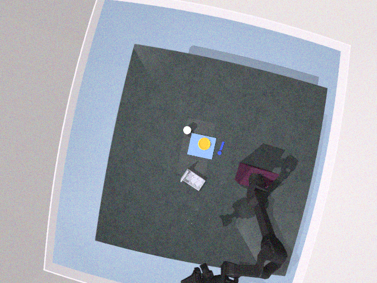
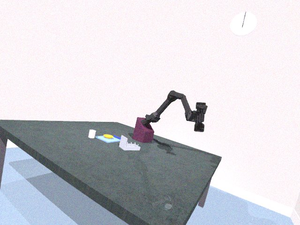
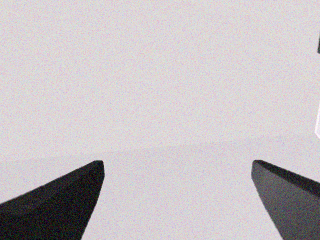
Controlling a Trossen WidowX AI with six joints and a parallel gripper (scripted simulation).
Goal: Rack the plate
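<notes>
Holds the end effector (image 1: 199, 272) (image 2: 200, 116) (image 3: 177, 167) open and empty, beyond the tabletop (image 1: 158, 106) (image 2: 96, 164). Farther left, has the white dish rack (image 1: 194, 179) (image 2: 131, 146) set near the yellow plate (image 1: 204, 143) (image 2: 108, 136), laid flat on a light-blue mat (image 1: 194, 152) (image 2: 108, 140), round, without a long axis.

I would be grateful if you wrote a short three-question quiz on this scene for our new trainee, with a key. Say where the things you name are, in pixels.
1. True or false: the plate (image 1: 204, 143) (image 2: 108, 136) is standing in the dish rack (image 1: 194, 180) (image 2: 131, 146).
2. Multiple choice: what lies directly beneath the plate?
a) the dish rack
b) a light blue mat (image 1: 196, 153) (image 2: 108, 140)
c) the maroon base (image 1: 241, 173) (image 2: 141, 133)
3. Fill in the blank: the fingers of the gripper (image 3: 178, 162) stand ____, with nothing between them.

Key: 1. False; 2. b; 3. apart
</notes>
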